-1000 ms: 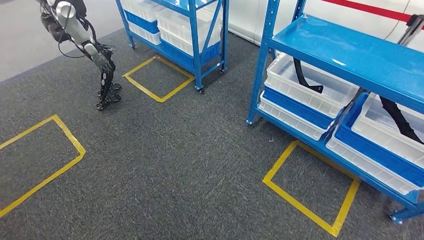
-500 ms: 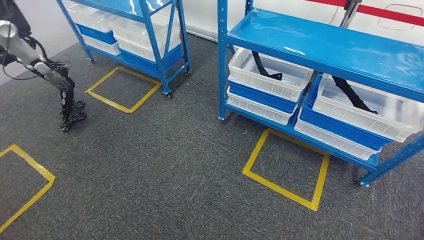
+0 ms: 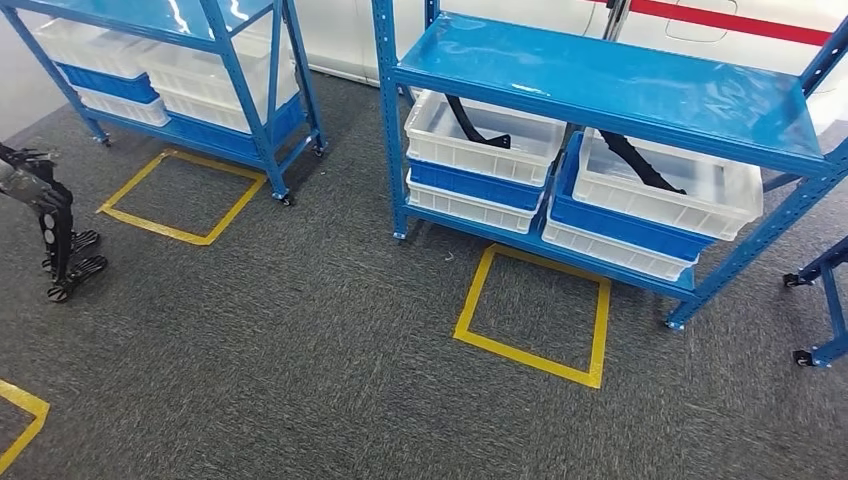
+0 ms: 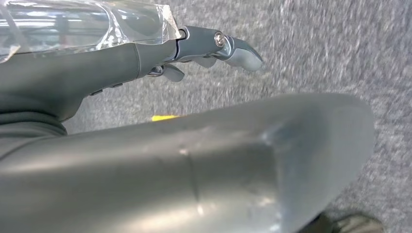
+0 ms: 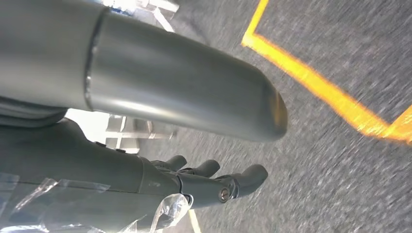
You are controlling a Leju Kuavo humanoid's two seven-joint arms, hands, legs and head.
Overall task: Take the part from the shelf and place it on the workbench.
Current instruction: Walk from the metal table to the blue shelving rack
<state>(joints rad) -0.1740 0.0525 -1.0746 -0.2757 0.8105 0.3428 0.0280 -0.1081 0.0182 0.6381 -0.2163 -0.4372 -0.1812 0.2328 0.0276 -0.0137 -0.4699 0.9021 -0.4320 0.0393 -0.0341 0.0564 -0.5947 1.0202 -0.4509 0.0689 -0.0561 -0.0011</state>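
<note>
Ahead in the head view stands a blue shelf [image 3: 600, 75], with two stacks of white and blue bins on its lower level. A black curved part [image 3: 478, 125] lies in the left bin [image 3: 480, 150], and another black part [image 3: 640, 165] lies in the right bin [image 3: 665, 195]. My left hand [image 4: 204, 43] hangs over grey carpet, fingers stretched out and holding nothing. Fingers apart, my right hand [image 5: 214, 179] also hangs empty above the carpet, near a yellow tape line [image 5: 311, 77].
A yellow taped square [image 3: 474, 295] marks the carpet in front of the shelf. A second blue shelf [image 3: 245, 80] with white bins stands at the left, with its own yellow square. Another robot's legs [image 3: 55, 230] stand at the far left. A blue wheeled frame [image 3: 825, 300] shows at the right edge.
The camera has turned right: the shelf with the black parts has slid left to the picture's middle and stands squarer to me. The other robot has slid to the left edge.
</note>
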